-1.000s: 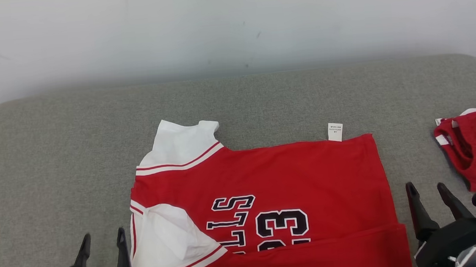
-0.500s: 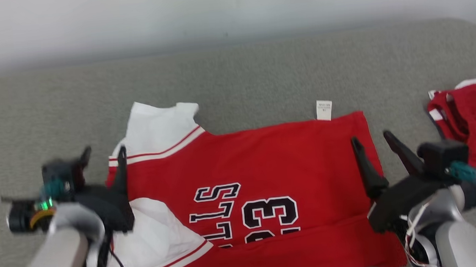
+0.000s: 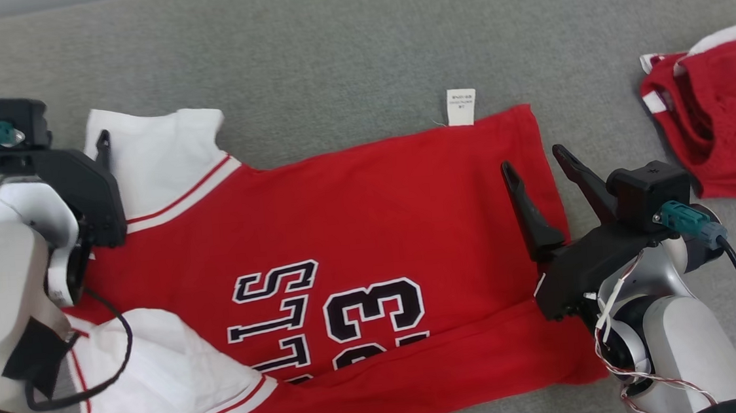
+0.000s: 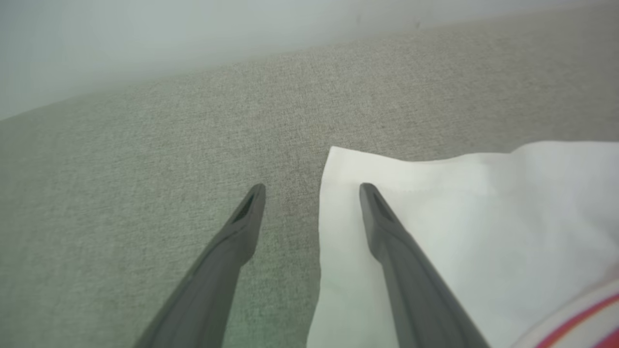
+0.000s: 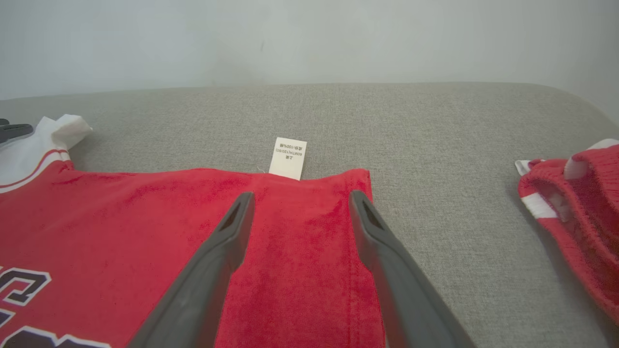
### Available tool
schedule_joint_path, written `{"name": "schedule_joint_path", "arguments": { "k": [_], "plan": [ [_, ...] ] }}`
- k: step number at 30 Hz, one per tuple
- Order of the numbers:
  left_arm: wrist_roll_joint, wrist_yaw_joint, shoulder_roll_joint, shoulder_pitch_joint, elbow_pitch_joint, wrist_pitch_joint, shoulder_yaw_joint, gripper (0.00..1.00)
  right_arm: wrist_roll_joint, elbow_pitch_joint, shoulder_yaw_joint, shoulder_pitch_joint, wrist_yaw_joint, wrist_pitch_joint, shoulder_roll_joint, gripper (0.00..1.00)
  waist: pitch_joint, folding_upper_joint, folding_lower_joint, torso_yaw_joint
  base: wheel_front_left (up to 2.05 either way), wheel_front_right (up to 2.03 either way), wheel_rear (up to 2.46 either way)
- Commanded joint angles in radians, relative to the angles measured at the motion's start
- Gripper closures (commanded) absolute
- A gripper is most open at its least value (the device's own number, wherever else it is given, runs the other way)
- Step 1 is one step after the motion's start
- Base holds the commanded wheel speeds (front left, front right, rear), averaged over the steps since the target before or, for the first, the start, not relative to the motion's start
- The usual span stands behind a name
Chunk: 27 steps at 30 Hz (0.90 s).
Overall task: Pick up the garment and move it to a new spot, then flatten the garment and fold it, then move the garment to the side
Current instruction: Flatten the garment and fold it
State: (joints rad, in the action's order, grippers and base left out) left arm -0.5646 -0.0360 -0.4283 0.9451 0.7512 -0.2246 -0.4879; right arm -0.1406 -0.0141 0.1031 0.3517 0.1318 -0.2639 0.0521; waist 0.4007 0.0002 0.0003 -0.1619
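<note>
The garment [image 3: 375, 219] is a red jersey with white sleeves and black "23" lettering, lying flat on the grey padded surface [image 3: 342, 51], its near edge folded over. My left gripper [image 3: 88, 144] hovers open at the far white sleeve [image 4: 483, 217]; in the left wrist view [image 4: 312, 188] one finger is over the sleeve's corner and the other over bare grey cloth. My right gripper [image 3: 531, 157] is open above the jersey's far right corner [image 5: 333, 203], beside the white care label [image 5: 288, 158]. Nothing is held.
A second red and white garment [image 3: 722, 119] lies crumpled at the right edge of the surface, apart from the jersey. A pale wall [image 5: 309, 38] rises behind the surface. Bare grey cloth stretches beyond the jersey and left of the sleeve.
The head camera has tilted down and closer. Both arms have reached forward from the near edge: the left to the far sleeve, the right to the far right corner. Both stayed open.
</note>
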Motion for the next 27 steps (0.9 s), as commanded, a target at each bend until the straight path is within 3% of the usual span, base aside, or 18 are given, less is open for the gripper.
{"name": "schedule_joint_path", "arguments": {
  "k": [1, 9, 10, 12, 14, 16, 18, 19, 20, 21, 22, 23, 24, 25, 27],
  "plan": [
    [-0.002, -0.007, -0.008, 0.014, 0.012, -0.005, 0.001, 0.00, -0.009, 0.000, 0.000, 0.004, -0.002, 0.005, 0.001, 0.00, 0.045, -0.0002, -0.0003, -0.044, 0.00, 0.00, 0.00],
    [0.007, -0.033, -0.006, 0.054, 0.068, -0.042, -0.010, 0.02, -0.012, -0.005, 0.012, 0.013, -0.002, 0.008, 0.001, 0.00, 0.046, -0.0002, -0.0003, -0.059, 0.00, 0.00, 0.00],
    [0.007, -0.038, -0.005, 0.056, 0.073, -0.048, -0.011, 0.31, -0.013, -0.005, 0.013, 0.014, -0.002, 0.008, 0.001, 0.00, 0.047, -0.0002, -0.0003, -0.060, 0.00, 0.00, 0.00],
    [0.008, -0.046, -0.002, 0.055, 0.078, -0.056, -0.014, 0.66, -0.014, -0.006, 0.013, 0.015, -0.002, 0.008, 0.002, 0.00, 0.046, -0.0002, -0.0003, -0.062, 0.00, 0.00, 0.00],
    [0.006, -0.058, 0.000, 0.056, 0.082, -0.067, -0.014, 0.77, -0.014, -0.007, 0.010, 0.014, -0.002, 0.007, 0.001, 0.00, 0.046, -0.0002, -0.0003, -0.062, 0.00, 0.00, 0.00],
    [0.003, -0.067, 0.002, 0.055, 0.082, -0.072, -0.014, 0.68, -0.013, -0.007, 0.007, 0.012, -0.002, 0.007, 0.002, 0.00, 0.045, -0.0002, -0.0003, -0.062, 0.00, 0.00, 0.00],
    [0.000, -0.071, 0.000, 0.056, 0.078, -0.075, -0.013, 0.52, -0.012, -0.006, 0.003, 0.009, -0.002, 0.006, 0.004, 0.00, 0.043, -0.0002, -0.0003, -0.061, 0.00, 0.00, 0.00],
    [0.000, -0.071, 0.000, 0.056, 0.078, -0.075, -0.013, 0.52, -0.012, -0.006, 0.003, 0.009, -0.002, 0.006, 0.004, 0.00, 0.043, -0.0002, -0.0003, -0.061, 0.00, 0.00, 0.00],
    [-0.001, -0.073, -0.002, 0.058, 0.074, -0.078, -0.013, 0.25, -0.011, -0.004, 0.003, 0.009, -0.002, 0.005, 0.005, 0.00, 0.042, -0.0002, -0.0003, -0.060, 0.00, 0.00, 0.00],
    [-0.002, -0.075, -0.003, 0.059, 0.069, -0.080, -0.014, 0.26, -0.010, -0.003, 0.002, 0.008, -0.002, 0.004, 0.006, 0.00, 0.042, -0.0002, -0.0003, -0.060, 0.00, 0.00, 0.00],
    [-0.002, -0.075, -0.004, 0.060, 0.065, -0.081, -0.014, 0.35, -0.009, -0.001, 0.003, 0.008, -0.002, 0.003, 0.006, 0.00, 0.042, -0.0002, -0.0003, -0.061, 0.00, 0.00, 0.00],
    [-0.001, -0.074, -0.007, 0.059, 0.060, -0.084, -0.017, 0.60, -0.009, 0.001, 0.004, 0.009, -0.002, 0.002, 0.006, 0.00, 0.042, -0.0002, -0.0003, -0.062, 0.00, 0.00, 0.00],
    [-0.001, -0.068, -0.009, 0.057, 0.056, -0.084, -0.019, 0.73, -0.009, 0.002, 0.006, 0.010, -0.002, 0.001, 0.006, 0.00, 0.043, -0.0002, -0.0003, -0.063, 0.00, 0.00, 0.00],
    [-0.002, -0.065, -0.009, 0.054, 0.050, -0.079, -0.021, 1.00, -0.010, 0.003, 0.007, 0.012, -0.002, -0.001, 0.006, 0.00, 0.045, -0.0002, -0.0003, -0.064, 0.00, 0.00, 0.00],
    [0.000, -0.067, -0.007, 0.048, 0.041, -0.073, -0.024, 1.00, -0.013, 0.004, 0.008, 0.017, -0.002, -0.003, 0.006, 0.00, 0.051, -0.0002, -0.0003, -0.063, 0.00, 0.00, 0.00]
  ]
}}
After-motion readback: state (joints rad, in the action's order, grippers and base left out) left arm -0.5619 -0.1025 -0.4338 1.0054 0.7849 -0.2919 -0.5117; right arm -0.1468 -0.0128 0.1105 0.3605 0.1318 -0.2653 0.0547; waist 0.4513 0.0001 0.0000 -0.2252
